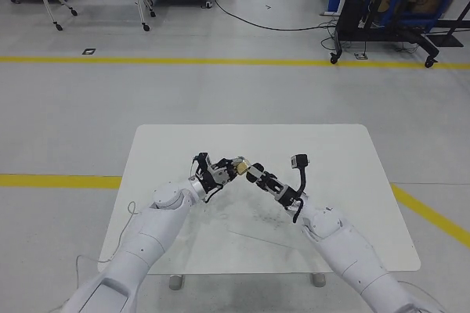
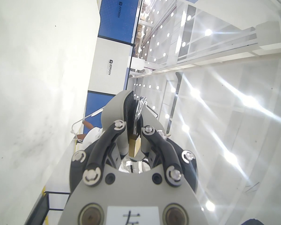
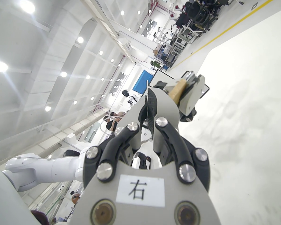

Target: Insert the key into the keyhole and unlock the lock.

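The brass lock (image 1: 240, 166) sits mid-frame in the top view, above the table (image 1: 337, 156), clamped between the left gripper's (image 2: 136, 111) fingers. Just right of it, the right gripper (image 1: 254, 171) pinches the thin key (image 3: 146, 87).

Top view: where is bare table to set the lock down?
Crowded: the middle, where the left gripper holding the lock faces the right gripper with the key. Free: the far strip of the table beyond them, and both side margins outside the arms.
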{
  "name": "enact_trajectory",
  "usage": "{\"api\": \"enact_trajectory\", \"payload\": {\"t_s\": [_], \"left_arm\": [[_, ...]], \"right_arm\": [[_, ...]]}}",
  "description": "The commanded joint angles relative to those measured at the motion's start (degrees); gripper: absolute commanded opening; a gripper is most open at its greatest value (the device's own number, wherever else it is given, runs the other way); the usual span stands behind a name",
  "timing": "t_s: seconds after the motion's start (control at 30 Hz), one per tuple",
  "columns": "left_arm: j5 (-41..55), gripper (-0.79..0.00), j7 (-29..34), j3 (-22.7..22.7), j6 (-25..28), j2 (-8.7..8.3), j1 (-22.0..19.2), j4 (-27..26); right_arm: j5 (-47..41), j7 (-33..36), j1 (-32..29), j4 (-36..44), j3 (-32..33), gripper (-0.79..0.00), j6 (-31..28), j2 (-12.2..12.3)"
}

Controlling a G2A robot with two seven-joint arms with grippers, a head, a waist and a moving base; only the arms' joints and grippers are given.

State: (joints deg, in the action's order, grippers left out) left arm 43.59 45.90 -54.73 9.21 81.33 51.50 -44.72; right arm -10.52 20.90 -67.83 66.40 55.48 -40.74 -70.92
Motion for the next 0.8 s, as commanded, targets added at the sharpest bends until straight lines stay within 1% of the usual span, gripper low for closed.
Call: {"api": "enact_trajectory", "payload": {"t_s": [0.0, 0.13, 0.4, 0.47, 0.53, 0.67, 0.77], "left_arm": [[1.3, -0.785, 0.4, -0.2, -0.3, 0.25, -0.2, 0.8], [1.2, -0.785, 0.5, -0.1, 0.1, 0.64, -1.0, 2.1], [0.7, -0.785, 0.6, 0.0, 0.4, 0.67, -1.2, 2.3], [0.1, -0.785, -1.2, 0.2, -0.5, 0.69, -0.3, 1.8], [0.1, -0.785, -2.9, -0.1, -1.3, 0.63, 0.8, 0.4], [-0.7, -0.785, -5.8, -1.3, -3.2, 0.22, 2.1, -1.4], [-3.2, -0.785, -8.1, -1.5, -4.5, -0.08, 2.6, -2.9]], "right_arm": [[1.6, 0.5, -1.1, 1.8, 0.8, -0.785, 2.2, 0.4], [2.7, 0.5, -3.6, 6.3, 2.8, -0.785, 5.0, 1.1], [2.7, 0.5, -3.6, 6.3, 2.8, -0.785, 5.0, 1.1], [2.5, 0.5, -3.7, 6.5, 2.8, -0.785, 5.0, 1.0], [0.7, 1.8, -4.5, 7.9, 3.5, -0.785, 6.0, 1.2], [2.1, 6.9, -6.8, 11.7, 7.2, -0.785, 14.0, 2.7], [5.5, 7.4, -9.3, 16.4, 10.2, -0.785, 22.3, 3.7]]}}
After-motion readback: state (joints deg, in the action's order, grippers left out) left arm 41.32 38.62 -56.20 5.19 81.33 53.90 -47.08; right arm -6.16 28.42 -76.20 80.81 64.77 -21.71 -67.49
